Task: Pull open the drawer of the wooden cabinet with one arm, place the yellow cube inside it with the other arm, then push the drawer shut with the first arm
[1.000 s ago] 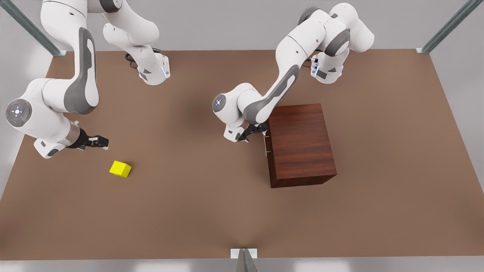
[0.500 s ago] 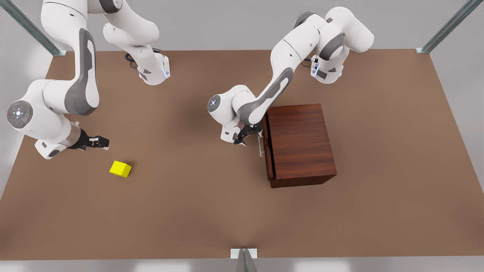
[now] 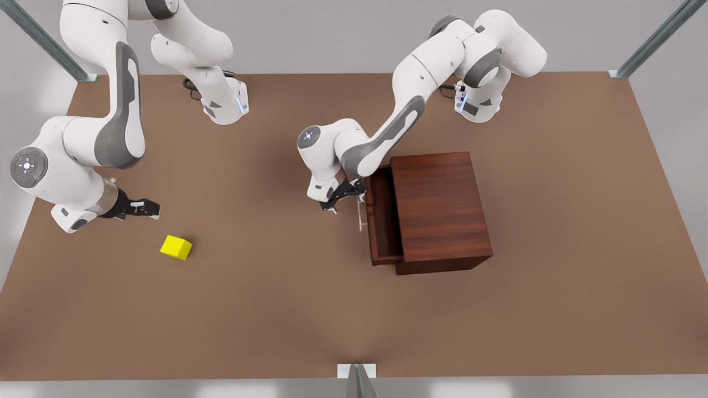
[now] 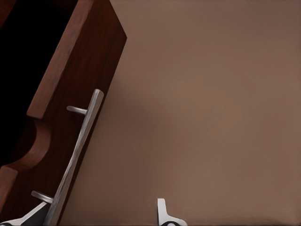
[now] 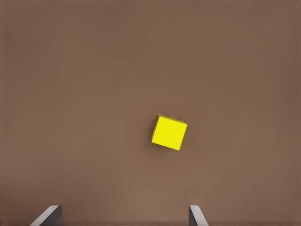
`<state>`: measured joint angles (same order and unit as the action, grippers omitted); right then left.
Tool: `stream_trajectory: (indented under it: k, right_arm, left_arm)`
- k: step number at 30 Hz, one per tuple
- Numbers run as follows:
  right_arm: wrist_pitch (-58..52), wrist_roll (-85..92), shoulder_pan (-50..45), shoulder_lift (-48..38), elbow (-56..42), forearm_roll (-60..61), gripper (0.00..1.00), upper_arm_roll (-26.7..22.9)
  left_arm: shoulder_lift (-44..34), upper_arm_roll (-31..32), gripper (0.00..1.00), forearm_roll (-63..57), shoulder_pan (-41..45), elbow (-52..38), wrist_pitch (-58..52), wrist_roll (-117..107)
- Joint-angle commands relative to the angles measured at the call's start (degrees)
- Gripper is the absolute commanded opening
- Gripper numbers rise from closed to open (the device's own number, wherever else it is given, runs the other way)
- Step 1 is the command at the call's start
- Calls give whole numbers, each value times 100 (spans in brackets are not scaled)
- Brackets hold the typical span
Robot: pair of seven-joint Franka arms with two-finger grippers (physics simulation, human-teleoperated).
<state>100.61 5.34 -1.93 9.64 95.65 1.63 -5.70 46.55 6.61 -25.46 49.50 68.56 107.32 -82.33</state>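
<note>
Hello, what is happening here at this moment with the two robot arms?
The left gripper is at the thin silver bar handle of the dark reddish-brown wooden drawer, which stands partly out of the boxy wooden cabinet. The right gripper hangs open near the small yellow cube, which lies untouched on the brown table.

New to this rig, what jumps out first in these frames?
The wooden cabinet on the front view's right, with its drawer pulled partly out and the left gripper at the silver handle. Next, the yellow cube sitting alone on the brown table at the front view's left, with the right gripper open and hovering just beyond it.
</note>
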Motion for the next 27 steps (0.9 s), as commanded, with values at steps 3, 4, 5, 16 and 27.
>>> stream_trajectory:
  k: [3,4,5,16,27]
  right_arm:
    - [2,11,0,-6,-3,4,100,-2]
    - [2,11,0,-6,-3,4,100,-2]
    - [-7,11,0,-6,-3,4,100,-2]
    - [520,-1141,527,1154,-196,74,100,-89]
    - [2401,-2468,694,1981,173,434,100,-81]
  left_arm:
    - [30,-28,100,-65,-19,-97,579,-319]
    - [47,-19,100,-56,-10,-167,579,-319]
    - [38,60,100,-56,-1,-185,501,-319]
    - [-4222,1158,100,3038,-4896,2888,-813,6685]
    - [-3899,492,100,2686,-5900,2101,-1213,8495]
